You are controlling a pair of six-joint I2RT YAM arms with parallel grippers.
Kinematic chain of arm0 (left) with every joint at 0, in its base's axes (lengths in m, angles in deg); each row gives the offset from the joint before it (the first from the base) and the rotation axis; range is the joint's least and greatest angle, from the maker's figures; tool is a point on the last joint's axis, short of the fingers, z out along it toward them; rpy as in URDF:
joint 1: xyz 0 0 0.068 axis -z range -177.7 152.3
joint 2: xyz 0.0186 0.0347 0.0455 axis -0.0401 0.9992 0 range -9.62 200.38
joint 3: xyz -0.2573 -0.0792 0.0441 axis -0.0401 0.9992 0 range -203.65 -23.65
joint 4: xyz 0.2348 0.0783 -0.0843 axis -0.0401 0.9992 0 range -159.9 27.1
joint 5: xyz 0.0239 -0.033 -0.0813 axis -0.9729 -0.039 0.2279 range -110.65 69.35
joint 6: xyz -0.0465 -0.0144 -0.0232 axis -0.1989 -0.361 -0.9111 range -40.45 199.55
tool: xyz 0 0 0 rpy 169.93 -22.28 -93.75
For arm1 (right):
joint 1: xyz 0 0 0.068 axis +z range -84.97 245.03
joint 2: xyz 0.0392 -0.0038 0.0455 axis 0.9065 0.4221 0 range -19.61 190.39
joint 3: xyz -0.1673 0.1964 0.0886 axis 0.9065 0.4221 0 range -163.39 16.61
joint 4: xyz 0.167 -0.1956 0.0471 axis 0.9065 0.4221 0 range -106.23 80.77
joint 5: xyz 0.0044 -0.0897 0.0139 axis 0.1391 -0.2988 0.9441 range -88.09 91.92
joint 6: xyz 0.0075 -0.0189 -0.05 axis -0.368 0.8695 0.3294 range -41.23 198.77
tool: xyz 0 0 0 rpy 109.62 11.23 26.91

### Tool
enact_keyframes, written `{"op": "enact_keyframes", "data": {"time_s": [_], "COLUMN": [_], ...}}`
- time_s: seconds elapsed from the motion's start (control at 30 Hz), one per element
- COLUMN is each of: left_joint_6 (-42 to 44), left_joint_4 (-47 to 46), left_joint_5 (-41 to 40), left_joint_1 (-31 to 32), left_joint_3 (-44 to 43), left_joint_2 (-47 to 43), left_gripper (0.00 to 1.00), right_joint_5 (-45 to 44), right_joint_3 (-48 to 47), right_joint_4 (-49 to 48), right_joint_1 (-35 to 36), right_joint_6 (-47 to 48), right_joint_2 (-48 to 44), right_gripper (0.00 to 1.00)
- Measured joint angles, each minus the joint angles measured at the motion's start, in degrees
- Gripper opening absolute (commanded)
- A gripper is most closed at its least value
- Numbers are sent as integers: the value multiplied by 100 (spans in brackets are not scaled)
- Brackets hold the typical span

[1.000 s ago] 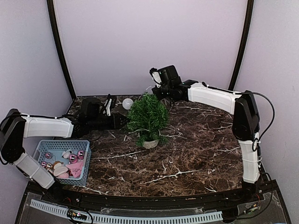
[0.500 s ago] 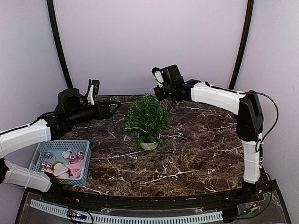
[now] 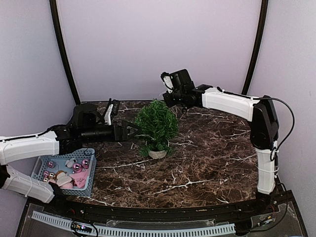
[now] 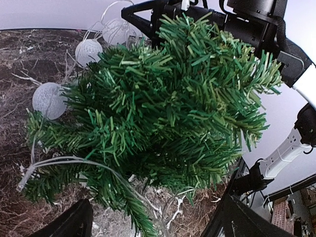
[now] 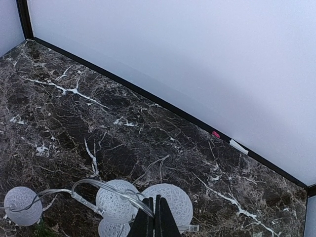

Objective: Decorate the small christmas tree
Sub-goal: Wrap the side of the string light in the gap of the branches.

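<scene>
Nearly level, left gripper [image 3: 132, 132] beside small christmas tree [image 3: 157, 124], fingers spread, right gripper [image 5: 154, 212] above its top, fingers pressed together.

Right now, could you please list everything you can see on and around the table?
Christmas tree: one, dark green, middle of the table.
Pot: one, white, at the tree's foot.
Light string: one, at least four white balls on clear wire, running from the right gripper along the tree.
Basket: one, blue, near left corner of the table.
Baubles: several, shiny pink, in the basket.
Other ornaments: a few, white and pink, in the basket; too small to identify.
Table: one, dark brown marble with white veins.
Left gripper: one, black, open, just left of the tree.
Right gripper: one, black, shut on the light string, behind the treetop.
</scene>
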Motion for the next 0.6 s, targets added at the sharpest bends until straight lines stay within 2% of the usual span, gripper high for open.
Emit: {"op": "enact_keyframes", "data": {"time_s": [0.1, 0.17, 0.2, 0.23, 0.27, 0.4, 0.5, 0.6], "left_joint_6": [-120, -177, -203, -243, -264, -354, -417, -481], "left_joint_4": [28, 101, 125, 129, 136, 153, 127, 111], "left_joint_5": [-17, -63, -79, -92, -98, -94, -63, -37], "left_joint_1": [85, 120, 129, 133, 133, 138, 149, 168], "left_joint_3": [0, 0, 0, 0, 0, 11, 68, 179], "left_joint_2": [101, 116, 116, 116, 116, 116, 111, 87], "left_gripper": [93, 84, 73, 68, 58, 32, 30, 40], "right_joint_5": [0, 0, 0, -2, 0, -2, -7, -37], "right_joint_3": [15, 20, 26, 31, 31, 33, 63, 107], "right_joint_4": [2, -4, -4, -4, -11, -42, -50, -52], "right_joint_1": [0, 0, 0, 0, 0, 0, 0, 0], "right_joint_6": [0, 0, 0, 0, 0, 0, 0, -2], "right_joint_2": [-55, -96, -111, -131, -140, -153, -157, -160], "right_gripper": [0, 0, 0, 0, 0, 0, 0, 0]}}
